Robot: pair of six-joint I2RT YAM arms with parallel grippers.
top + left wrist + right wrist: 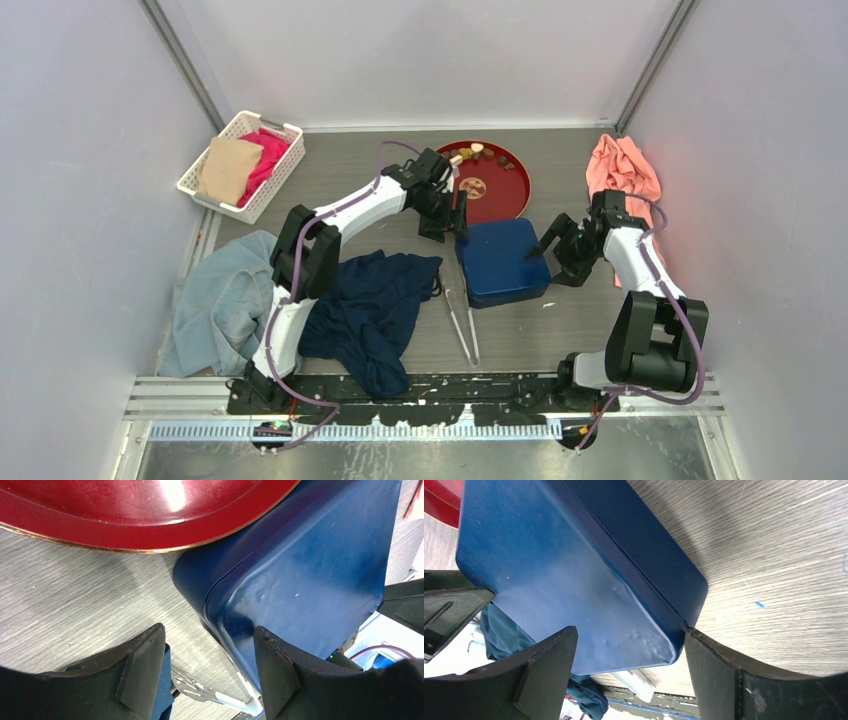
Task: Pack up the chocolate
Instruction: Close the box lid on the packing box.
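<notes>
Several small brown and cream chocolate pieces (470,153) lie along the far rim of the red round tray (500,195). In front of the tray sits the navy square box (503,262) with its lid on. My left gripper (446,214) is open at the box's far left corner. In the left wrist view that gripper (210,675) straddles the corner of the box (300,580), one finger over the lid, beside the tray (125,510). My right gripper (551,243) is open at the box's right side. In the right wrist view it (631,665) brackets a corner of the box (574,580).
Metal tongs (462,322) lie just in front of the box, also in the left wrist view (210,692). A navy cloth (375,305) and a light blue cloth (220,300) lie at the left front. A white basket (242,165) of cloths stands far left. A salmon cloth (622,165) lies far right.
</notes>
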